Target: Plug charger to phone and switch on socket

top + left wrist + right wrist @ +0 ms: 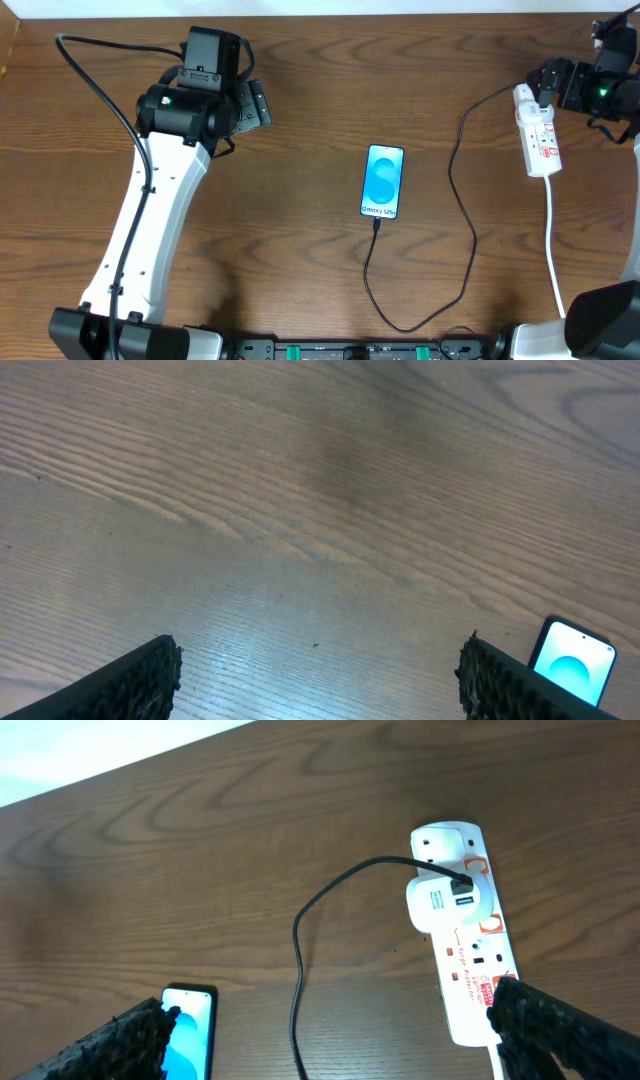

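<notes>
The wooden bench (320, 90) carries everything. The left arm (150, 230) reaches up its left side. Its end effector (320, 685) is spread wide over bare wood and holds nothing, well apart from the task's things. The right arm sits at the far right corner. Its end effector (335, 1040) is also wide and empty, poised just beside the plug end of the socket (541, 138).

The socket is a white power strip lying lengthwise near the right edge, with a white adapter (445, 900) seated in it. The charger (470, 200), a thin black cable, leaves that adapter. It runs down the bench, loops near the front edge and climbs to the near end of the phone (383, 181). The phone is a Samsung Galaxy lying flat at the middle of the bench with its blue screen lit.

In the overhead view the cable tip (375, 222) meets the phone's lower edge, so the plugging step looks done, though the joint is too small to confirm. Red marks (488, 925) show along the strip, but I cannot tell whether its switch is on. Judging by the right arm's position, pressing that switch is what remains.
</notes>
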Robot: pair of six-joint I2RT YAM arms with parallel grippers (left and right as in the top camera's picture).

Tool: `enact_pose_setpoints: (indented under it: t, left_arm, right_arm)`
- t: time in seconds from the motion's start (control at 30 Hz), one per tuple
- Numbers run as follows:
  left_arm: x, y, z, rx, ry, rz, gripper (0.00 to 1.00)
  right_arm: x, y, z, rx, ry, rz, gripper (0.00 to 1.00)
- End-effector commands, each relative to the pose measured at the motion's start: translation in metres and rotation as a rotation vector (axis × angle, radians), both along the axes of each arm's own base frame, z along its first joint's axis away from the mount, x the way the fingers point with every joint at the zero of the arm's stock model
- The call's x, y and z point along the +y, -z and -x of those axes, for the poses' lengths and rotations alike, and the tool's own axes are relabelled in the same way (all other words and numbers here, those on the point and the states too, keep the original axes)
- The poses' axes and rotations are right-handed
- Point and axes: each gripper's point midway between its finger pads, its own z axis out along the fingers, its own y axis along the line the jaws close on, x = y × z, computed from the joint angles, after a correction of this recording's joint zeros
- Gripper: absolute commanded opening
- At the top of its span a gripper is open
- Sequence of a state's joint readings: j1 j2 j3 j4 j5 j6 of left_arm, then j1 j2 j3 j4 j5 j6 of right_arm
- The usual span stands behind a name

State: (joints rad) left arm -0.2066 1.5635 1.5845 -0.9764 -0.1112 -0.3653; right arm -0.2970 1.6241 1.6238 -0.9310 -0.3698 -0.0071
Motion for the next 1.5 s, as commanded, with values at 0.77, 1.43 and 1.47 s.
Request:
enact_pose_setpoints:
  t: [0.77, 1.43, 1.47]
  left_arm:
    - [0.007, 0.017, 0.078, -0.097, 0.036, -0.059, 0.88]
    - [0.056, 0.041, 0.135, -0.712, -0.122, 0.046, 0.88]
    - [0.060, 0.040, 0.136, -0.738, -0.136, 0.047, 0.88]
  right_arm:
    - [0.002, -0.002, 0.000, 0.001, 0.006, -0.010, 0.99]
    - [0.002, -0.001, 0.000, 0.001, 0.006, -0.011, 0.99]
    - [0.002, -0.002, 0.000, 0.001, 0.006, -0.010, 0.99]
